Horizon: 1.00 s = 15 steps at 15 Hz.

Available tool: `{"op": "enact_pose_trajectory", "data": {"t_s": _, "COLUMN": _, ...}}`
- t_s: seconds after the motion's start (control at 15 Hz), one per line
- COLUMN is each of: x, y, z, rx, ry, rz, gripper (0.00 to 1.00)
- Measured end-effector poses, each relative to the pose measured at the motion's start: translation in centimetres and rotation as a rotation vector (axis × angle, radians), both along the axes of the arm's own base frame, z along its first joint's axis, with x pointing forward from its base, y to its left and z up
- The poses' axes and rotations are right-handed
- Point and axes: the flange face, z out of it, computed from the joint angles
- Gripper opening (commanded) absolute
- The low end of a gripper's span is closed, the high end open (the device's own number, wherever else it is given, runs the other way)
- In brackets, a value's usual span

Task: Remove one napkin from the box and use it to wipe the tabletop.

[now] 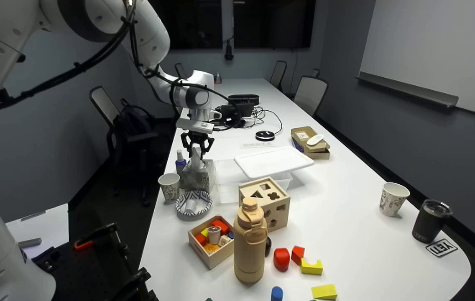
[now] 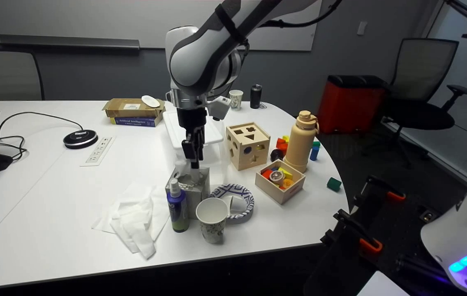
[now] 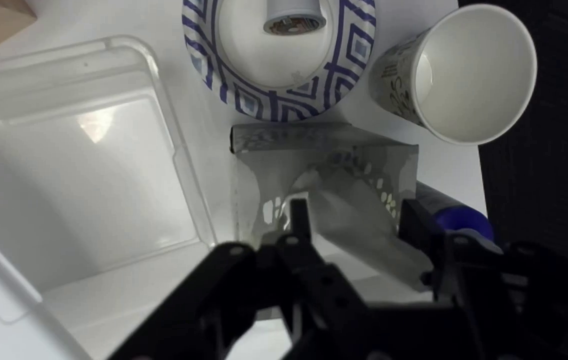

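Note:
The napkin box point(image 1: 197, 179), grey and patterned, stands on the white tabletop point(image 1: 338, 200). It also shows in an exterior view point(image 2: 199, 193) and in the wrist view point(image 3: 259, 170). A white napkin point(image 1: 196, 158) sticks up from its top opening; in the wrist view the napkin point(image 3: 354, 220) lies between my fingers. My gripper point(image 1: 198, 147) points down just above the box. In the wrist view the gripper point(image 3: 356, 217) is open, with a wide gap between the fingertips, one on each side of the napkin. Crumpled white napkins point(image 2: 137, 218) lie on the table beside the box.
A spray bottle point(image 2: 178, 207), a paper cup point(image 2: 212, 224) and a patterned bowl point(image 2: 241, 197) stand close around the box. A clear bin point(image 3: 89, 175) with a white lid point(image 1: 273, 162) is beside it. A wooden shape cube point(image 1: 273, 205), block tray point(image 1: 204, 251) and tan bottle point(image 1: 250, 246) stand nearby.

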Motion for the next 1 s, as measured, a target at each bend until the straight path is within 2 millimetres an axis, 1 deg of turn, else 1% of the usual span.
{"op": "enact_pose_trajectory", "data": {"t_s": 0.13, "x": 0.0, "y": 0.4, "z": -0.2, "rx": 0.000, "ry": -0.002, "rz": 0.023, "gripper": 0.05}}
{"op": "enact_pose_trajectory", "data": {"t_s": 0.2, "x": 0.0, "y": 0.7, "z": -0.3, "rx": -0.001, "ry": -0.002, "rz": 0.033, "gripper": 0.00}}
{"op": "enact_pose_trajectory", "data": {"t_s": 0.47, "x": -0.4, "y": 1.9, "z": -0.9, "rx": -0.016, "ry": -0.005, "rz": 0.077, "gripper": 0.00}}
{"op": "enact_pose_trajectory", "data": {"t_s": 0.67, "x": -0.8, "y": 3.0, "z": -0.9, "rx": -0.011, "ry": -0.005, "rz": 0.111, "gripper": 0.00}}
{"op": "enact_pose_trajectory", "data": {"t_s": 0.87, "x": -1.0, "y": 4.1, "z": -0.3, "rx": 0.001, "ry": -0.013, "rz": 0.128, "gripper": 0.00}}
{"op": "enact_pose_trajectory", "data": {"t_s": 1.0, "x": -0.9, "y": 4.7, "z": 0.7, "rx": 0.009, "ry": -0.027, "rz": 0.135, "gripper": 0.00}}
